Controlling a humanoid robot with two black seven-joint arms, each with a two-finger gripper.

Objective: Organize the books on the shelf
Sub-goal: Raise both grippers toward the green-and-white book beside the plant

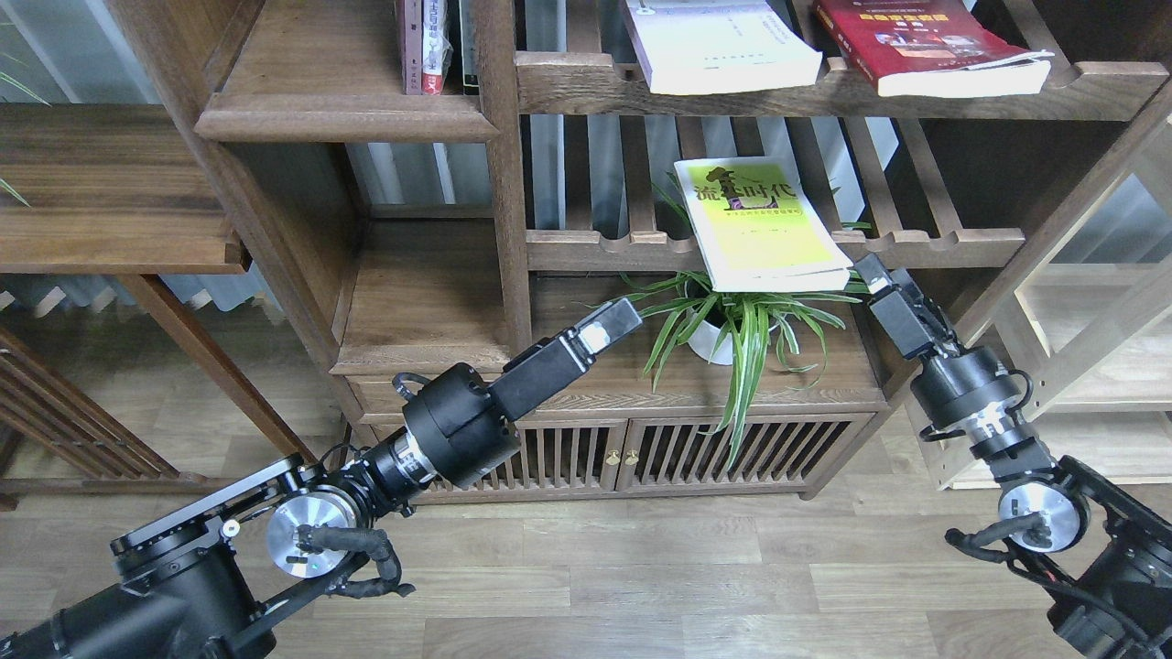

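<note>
A yellow-green book (760,229) with a dark Chinese title lies flat on the middle slatted rack, its front end hanging over the rack's edge. On the upper slatted rack a white book (723,46) and a red book (925,41) lie side by side. The solid-plank shelf (348,117) is at the upper left. My right gripper (868,271) is at the yellow-green book's front right corner; its fingers cannot be told apart. My left gripper (623,320) hangs lower and to the left of that book, over the cabinet top, holding nothing that shows.
Slim upright volumes (426,46) stand at the shelf's right end. A potted spider plant (732,334) sits on the low cabinet (623,448), right under the yellow-green book. A pale wood rack (1099,348) stands at the right, a dark shelf (110,201) at the left.
</note>
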